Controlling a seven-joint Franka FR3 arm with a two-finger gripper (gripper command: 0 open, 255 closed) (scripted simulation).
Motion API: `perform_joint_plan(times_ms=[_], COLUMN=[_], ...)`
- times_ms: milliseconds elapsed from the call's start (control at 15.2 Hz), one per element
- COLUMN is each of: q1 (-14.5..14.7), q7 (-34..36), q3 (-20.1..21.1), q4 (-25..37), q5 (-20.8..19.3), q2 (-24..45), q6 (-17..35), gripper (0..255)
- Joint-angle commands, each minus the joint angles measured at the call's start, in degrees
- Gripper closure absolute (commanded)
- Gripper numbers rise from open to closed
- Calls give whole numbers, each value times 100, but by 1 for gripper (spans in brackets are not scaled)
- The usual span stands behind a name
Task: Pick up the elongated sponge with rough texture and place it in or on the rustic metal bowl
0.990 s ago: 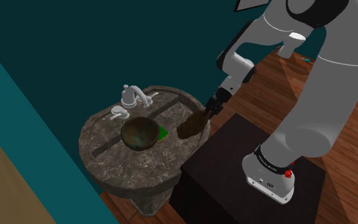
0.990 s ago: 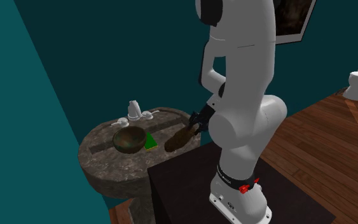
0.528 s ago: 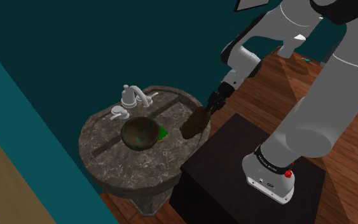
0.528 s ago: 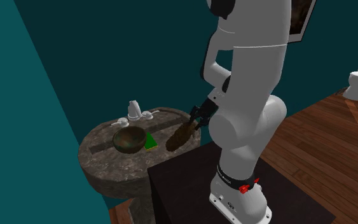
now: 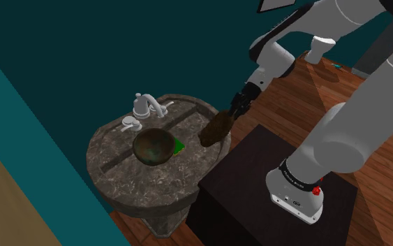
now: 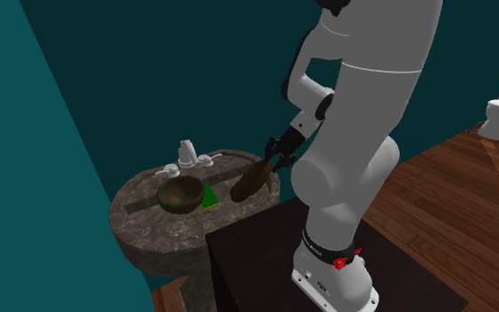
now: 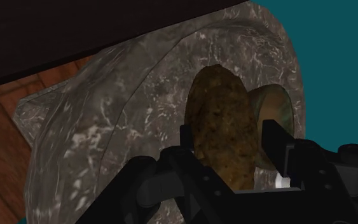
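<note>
Open room is left above the bowl (image 5: 153, 146), which is hemmed by the white faucet (image 5: 144, 105) behind, a green piece (image 5: 179, 147) just beside it, and the dark stand (image 5: 257, 175) nearby.

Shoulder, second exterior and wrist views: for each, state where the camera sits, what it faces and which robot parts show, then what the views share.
Shoulder view: beside and slightly behind the dark box stand, looking down on the round mottled stone sink; white arm, black gripper show.
Second exterior view: off to one side, facing sink and teal wall; arm, base, gripper show.
Wrist view: on the hand, along black fingers clasping the elongated rough brown sponge.
Shared: all show sponge and dark round bowl.
</note>
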Motion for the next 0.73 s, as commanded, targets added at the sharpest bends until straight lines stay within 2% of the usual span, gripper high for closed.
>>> perform_joint_plan(times_ms=[0, 660], q1=[-20, -191], q7=[197, 1100], q3=[-7, 84], q4=[-5, 33], q5=[-168, -845], q2=[-208, -1154], q6=[-60, -460], gripper=[255, 255])
